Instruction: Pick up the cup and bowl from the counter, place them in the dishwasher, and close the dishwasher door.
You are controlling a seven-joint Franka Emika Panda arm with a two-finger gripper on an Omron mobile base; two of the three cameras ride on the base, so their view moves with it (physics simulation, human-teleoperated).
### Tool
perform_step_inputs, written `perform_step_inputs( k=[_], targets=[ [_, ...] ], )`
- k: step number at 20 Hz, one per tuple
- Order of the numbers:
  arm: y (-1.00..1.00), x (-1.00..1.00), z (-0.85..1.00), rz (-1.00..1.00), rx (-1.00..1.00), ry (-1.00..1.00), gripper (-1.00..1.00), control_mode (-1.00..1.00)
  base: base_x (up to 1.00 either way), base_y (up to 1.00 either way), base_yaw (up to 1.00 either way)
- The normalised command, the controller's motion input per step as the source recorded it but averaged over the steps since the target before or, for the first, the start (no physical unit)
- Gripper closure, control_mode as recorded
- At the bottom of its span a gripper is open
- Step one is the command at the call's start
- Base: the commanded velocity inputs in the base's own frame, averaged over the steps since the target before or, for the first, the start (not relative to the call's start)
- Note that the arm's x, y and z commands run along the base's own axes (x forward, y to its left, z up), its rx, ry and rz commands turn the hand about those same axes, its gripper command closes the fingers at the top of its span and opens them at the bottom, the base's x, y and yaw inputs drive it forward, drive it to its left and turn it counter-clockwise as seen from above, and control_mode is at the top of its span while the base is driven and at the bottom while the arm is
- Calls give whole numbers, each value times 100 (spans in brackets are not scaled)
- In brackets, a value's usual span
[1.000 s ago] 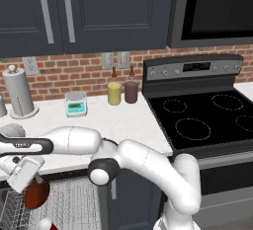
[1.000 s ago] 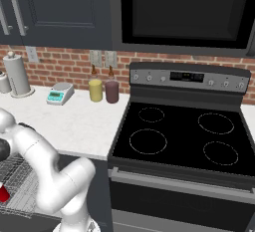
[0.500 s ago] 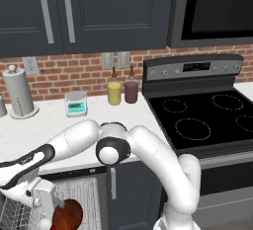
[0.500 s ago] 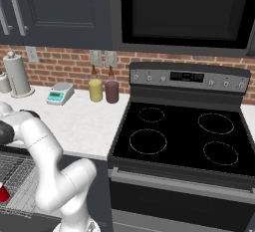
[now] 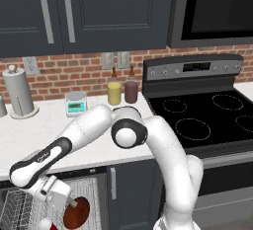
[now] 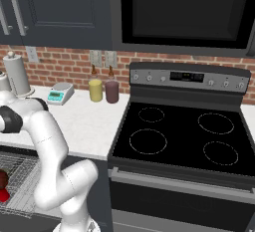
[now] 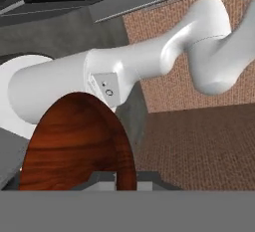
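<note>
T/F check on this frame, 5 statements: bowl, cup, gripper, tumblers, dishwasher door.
1. The bowl is held by the gripper low over the dishwasher rack. True.
2. The bowl lies flat on the counter. False: it is off the counter, held tilted on edge, down at the open dishwasher.
3. The cup is already down in the rack. True: a red object sits at the rack's edge in the right base view.
4. The yellow tumbler and the maroon tumbler stand on the stovetop. False: they stand on the counter by the brick wall, left of the stovetop.
5. The dishwasher door is closed. False: the wire rack is exposed.
</note>
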Motion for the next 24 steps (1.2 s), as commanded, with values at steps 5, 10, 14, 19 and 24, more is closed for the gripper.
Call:
perform_step_inputs(
  k=[5,10,14,19,24],
  targets=[
    [4,-5,-33,3,1,-47,100,-100,0,0,0],
    [10,0,-61,10,13,-57,100,-100,0,0,0],
    [52,0,-80,20,14,-52,100,-100,0,0,0],
    [63,-1,-82,21,16,-41,100,-100,0,0,0],
    [51,0,-64,16,19,-31,100,-100,0,0,0]
  ],
)
